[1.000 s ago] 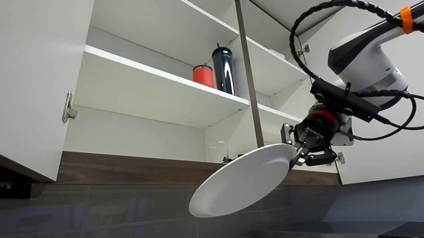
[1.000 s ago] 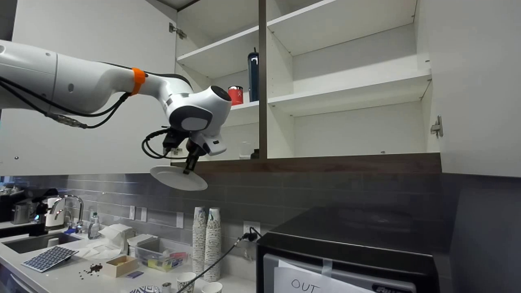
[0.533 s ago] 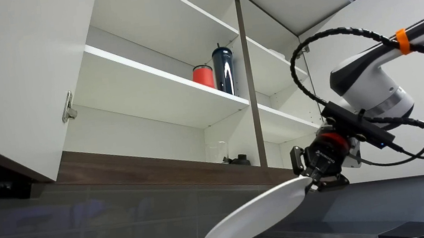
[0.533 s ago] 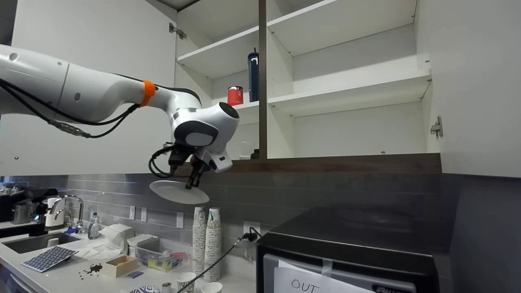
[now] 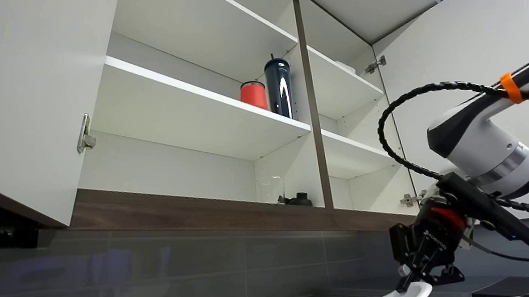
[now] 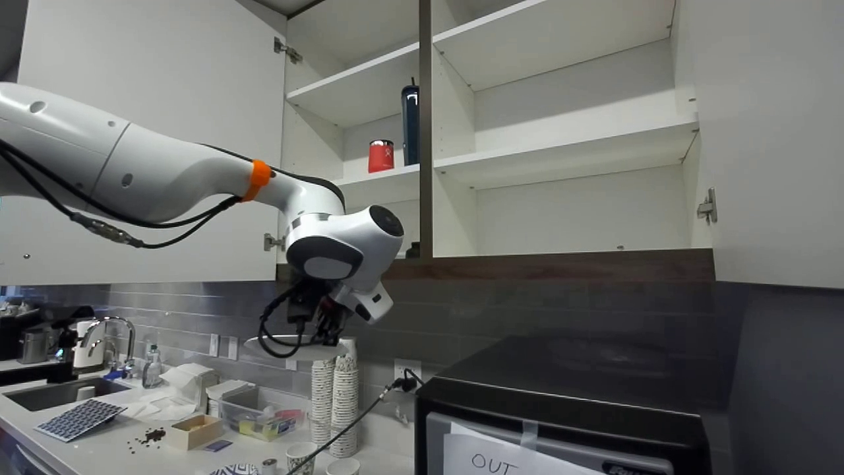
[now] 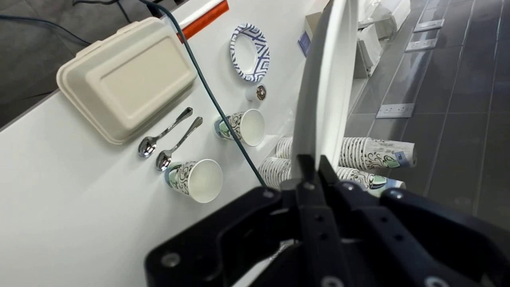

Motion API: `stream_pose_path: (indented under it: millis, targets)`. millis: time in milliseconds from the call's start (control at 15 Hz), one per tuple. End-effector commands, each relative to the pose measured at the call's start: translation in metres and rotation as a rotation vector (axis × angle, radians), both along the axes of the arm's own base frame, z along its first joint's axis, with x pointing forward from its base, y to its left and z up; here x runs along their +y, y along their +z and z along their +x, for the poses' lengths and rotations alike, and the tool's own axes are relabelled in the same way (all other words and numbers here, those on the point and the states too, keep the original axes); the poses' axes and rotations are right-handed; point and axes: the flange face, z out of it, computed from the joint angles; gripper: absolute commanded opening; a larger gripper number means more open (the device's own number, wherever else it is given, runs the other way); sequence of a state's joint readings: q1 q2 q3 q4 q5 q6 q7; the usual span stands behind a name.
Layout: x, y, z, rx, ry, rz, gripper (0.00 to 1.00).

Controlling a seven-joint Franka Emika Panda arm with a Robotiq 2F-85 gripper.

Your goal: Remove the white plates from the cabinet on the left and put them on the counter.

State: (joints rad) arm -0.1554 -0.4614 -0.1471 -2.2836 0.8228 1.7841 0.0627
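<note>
Gripper [image 7: 316, 161] clamps the white plate [image 7: 328, 83] by its near rim, sensible hold; it juts ahead, likely stiff, slick, breakable; edge-on, weight's unclear!

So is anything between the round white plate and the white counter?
Possibly. In the wrist view, two tall stacks of patterned white paper cups stand partly behind the plate, and a thin dark cable crosses the counter. Whether either lies directly beneath, I can't tell.

Glossy grey tiled wall [image 5: 176, 293] with white outlets [image 7: 395, 111], dark grey floor [image 7: 32, 59].
</note>
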Motion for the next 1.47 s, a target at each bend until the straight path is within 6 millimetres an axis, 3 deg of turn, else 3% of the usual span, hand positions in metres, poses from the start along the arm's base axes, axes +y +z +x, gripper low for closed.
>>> stream_pose_path:
  millis: [0,333,600,1000,1400]
  targets:
    - [-0.001,0.001,0.001,0.001,0.001,0.0,0.04]
    - [0.0,0.006,0.001,-0.009,0.003,-0.004,0.01]
    - [-0.012,-0.043,0.025,0.074,-0.088,0.005,0.01]
    - [-0.023,-0.108,0.04,0.055,-0.193,-0.011,0.01]
    - [-0.032,-0.132,0.033,-0.152,-0.33,0.028,0.01]
